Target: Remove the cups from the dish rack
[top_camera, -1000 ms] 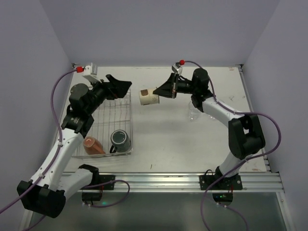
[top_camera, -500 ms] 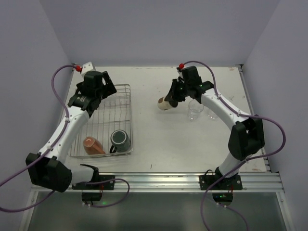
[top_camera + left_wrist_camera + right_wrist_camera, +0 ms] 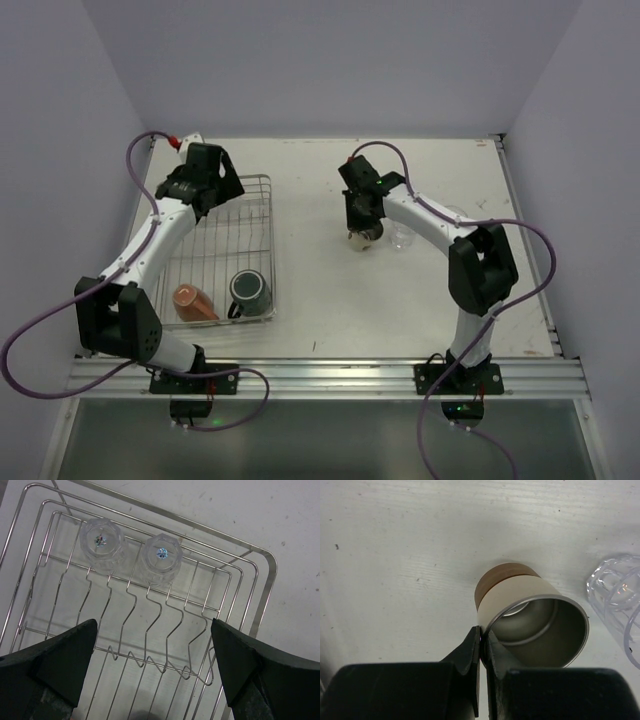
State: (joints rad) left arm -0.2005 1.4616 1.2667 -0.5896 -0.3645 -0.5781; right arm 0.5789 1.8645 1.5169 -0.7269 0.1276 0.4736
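The silver wire dish rack lies on the left of the table. In its near end a dark handled mug stands beside an orange-red cup lying on its side. Two upturned clear glasses stand at its far end. My left gripper hangs open above the rack, holding nothing. My right gripper is shut on the rim of the beige-brown cup, held upright low over the table; I cannot tell whether its base touches.
A clear glass stands on the table just right of the beige-brown cup, its edge showing in the right wrist view. Another clear glass stands further right. Walls close in the table on three sides.
My right arm swung the beige-brown cup from on its side to upright and lowered it beside the clear glass. My left arm drew back over the rack's far end, staying open.
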